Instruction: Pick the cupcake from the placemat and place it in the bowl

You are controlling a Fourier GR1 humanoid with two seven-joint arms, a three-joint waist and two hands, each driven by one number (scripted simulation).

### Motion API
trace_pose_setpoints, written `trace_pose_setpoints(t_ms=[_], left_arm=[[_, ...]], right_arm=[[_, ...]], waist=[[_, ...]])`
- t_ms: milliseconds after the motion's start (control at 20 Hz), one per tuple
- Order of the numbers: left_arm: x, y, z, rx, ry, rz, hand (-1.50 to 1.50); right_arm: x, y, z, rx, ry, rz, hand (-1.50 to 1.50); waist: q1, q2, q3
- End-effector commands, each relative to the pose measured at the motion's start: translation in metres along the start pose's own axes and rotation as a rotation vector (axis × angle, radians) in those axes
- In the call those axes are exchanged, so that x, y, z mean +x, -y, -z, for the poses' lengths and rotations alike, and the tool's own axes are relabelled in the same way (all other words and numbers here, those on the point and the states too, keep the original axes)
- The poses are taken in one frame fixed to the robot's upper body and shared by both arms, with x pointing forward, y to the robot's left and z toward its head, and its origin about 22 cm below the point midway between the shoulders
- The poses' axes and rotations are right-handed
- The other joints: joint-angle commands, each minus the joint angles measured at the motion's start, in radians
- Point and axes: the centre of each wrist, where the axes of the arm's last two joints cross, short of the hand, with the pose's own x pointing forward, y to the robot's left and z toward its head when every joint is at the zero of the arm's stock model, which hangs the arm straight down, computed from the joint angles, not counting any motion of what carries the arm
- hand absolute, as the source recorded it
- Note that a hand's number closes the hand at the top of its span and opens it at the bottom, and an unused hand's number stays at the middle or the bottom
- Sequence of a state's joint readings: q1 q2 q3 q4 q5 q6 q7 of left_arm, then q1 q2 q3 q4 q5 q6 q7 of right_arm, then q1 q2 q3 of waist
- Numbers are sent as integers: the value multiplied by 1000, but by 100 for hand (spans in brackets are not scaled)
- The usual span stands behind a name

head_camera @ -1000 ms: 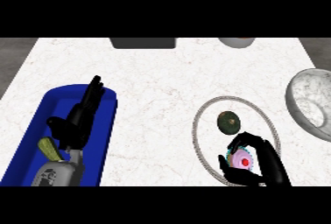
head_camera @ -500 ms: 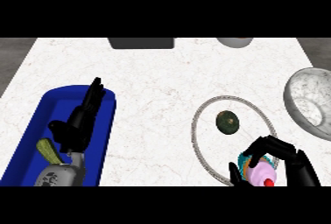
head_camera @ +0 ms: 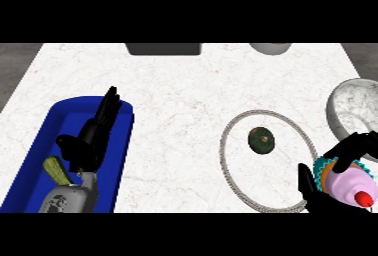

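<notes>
The cupcake, pink frosting with a red cherry and a teal wrapper, sits in my right hand at the lower right, tilted, with the fingers and thumb curled round it. It hangs over the right rim of the round white placemat, which has a braided edge. The marbled grey bowl stands at the right edge, just beyond the cupcake. My left hand rests open with straight fingers over the blue tray at the left.
A dark green round item lies on the placemat. The long blue tray at the left holds a green vegetable. A dark box and a small grey dish stand at the counter's far edge.
My right hand has lifted the cupcake off the placemat's middle and carried it right, nearer the bowl. The left hand has stayed still.
</notes>
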State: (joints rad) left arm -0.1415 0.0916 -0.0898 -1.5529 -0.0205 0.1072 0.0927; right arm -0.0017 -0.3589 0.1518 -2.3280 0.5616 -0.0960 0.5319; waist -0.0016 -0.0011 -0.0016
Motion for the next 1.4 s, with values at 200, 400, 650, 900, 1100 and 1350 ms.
trace_pose_setpoints(t_ms=[200, 400, 650, 900, 1100, 1350], left_arm=[[13, -2, -6, -6, 5, 12, 0], [-8, -1, -3, -5, -10, 2, 0], [-15, -5, -9, 6, 2, 5, 0], [-1, 1, -5, -3, -8, -4, 0], [-5, -8, -2, -10, 7, 4, 0], [8, 6, -13, -5, -3, -14, 0]], right_arm=[[35, 26, 46, -107, -60, -18, 150], [23, 61, 81, -138, -118, -62, 150], [4, 76, 102, -133, -188, -232, 150], [-51, 65, 119, -95, -239, -447, 150], [-90, 78, 144, -138, -267, -446, 150], [-151, 73, 139, -152, -314, -463, 150]], waist=[[7, 0, 1], [4, 1, 1], [5, 1, 1], [12, 4, 2], [11, 4, 2], [14, 3, 2]])
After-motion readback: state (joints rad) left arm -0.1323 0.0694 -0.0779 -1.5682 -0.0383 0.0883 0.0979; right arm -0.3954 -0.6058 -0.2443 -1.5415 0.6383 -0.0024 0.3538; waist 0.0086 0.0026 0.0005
